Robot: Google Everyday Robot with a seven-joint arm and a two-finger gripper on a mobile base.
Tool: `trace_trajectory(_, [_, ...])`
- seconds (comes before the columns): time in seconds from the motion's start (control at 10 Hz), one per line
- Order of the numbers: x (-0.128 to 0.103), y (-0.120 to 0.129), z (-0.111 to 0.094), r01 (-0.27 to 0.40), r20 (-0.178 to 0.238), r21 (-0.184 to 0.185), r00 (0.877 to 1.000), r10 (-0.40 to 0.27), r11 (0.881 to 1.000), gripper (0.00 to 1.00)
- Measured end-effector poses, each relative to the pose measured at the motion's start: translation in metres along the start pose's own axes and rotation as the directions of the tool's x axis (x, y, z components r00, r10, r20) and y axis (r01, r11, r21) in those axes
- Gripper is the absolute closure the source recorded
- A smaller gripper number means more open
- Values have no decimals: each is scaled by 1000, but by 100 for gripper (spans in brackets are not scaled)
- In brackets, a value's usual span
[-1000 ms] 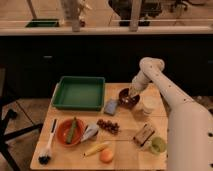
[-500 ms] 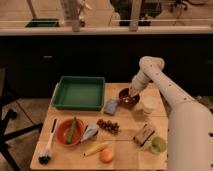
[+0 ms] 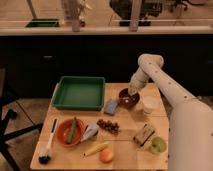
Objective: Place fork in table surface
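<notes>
Near the far right corner of the table surface (image 3: pixel 127 151), the gripper (image 3: pixel 132 92) reaches down into the dark maroon bowl (image 3: pixel 125 101), its fingers drawn tight together; whether they pinch anything cannot be told. The fork cannot be picked out, as the gripper's tip covers that part of the bowl's inside. Just beside the bowl, a blue sponge (image 3: pixel 111 106) lies on its left and a white cup (image 3: pixel 149 105) stands on its right. A green tray (image 3: pixel 80 93) fills the far left corner. Along the near edge, from the left, lie a white-handled brush (image 3: pixel 48 145), an orange bowl (image 3: pixel 63 135) with something green in it, a banana (image 3: pixel 96 149) and an orange fruit (image 3: pixel 106 156). A green cup (image 3: pixel 158 145) sits by the near right corner. Dark grapes (image 3: pixel 107 125) rest mid-table, with a brown packet (image 3: pixel 143 134) between them and the green cup.
</notes>
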Motion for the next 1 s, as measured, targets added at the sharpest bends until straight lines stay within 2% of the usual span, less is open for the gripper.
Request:
trace_trajectory(0.2, [-15,-1,-12,36,-5,4,999,-36,999,100])
trace_trajectory(0.4, [-36,7,-27,64,-7,26,998,-64,998,100])
trace_trajectory(0.7, [-58,19,-30,64,-8,47,998,-64,997,100])
trace_trajectory(1.0, [-94,50,-32,44,-11,75,999,-43,996,100])
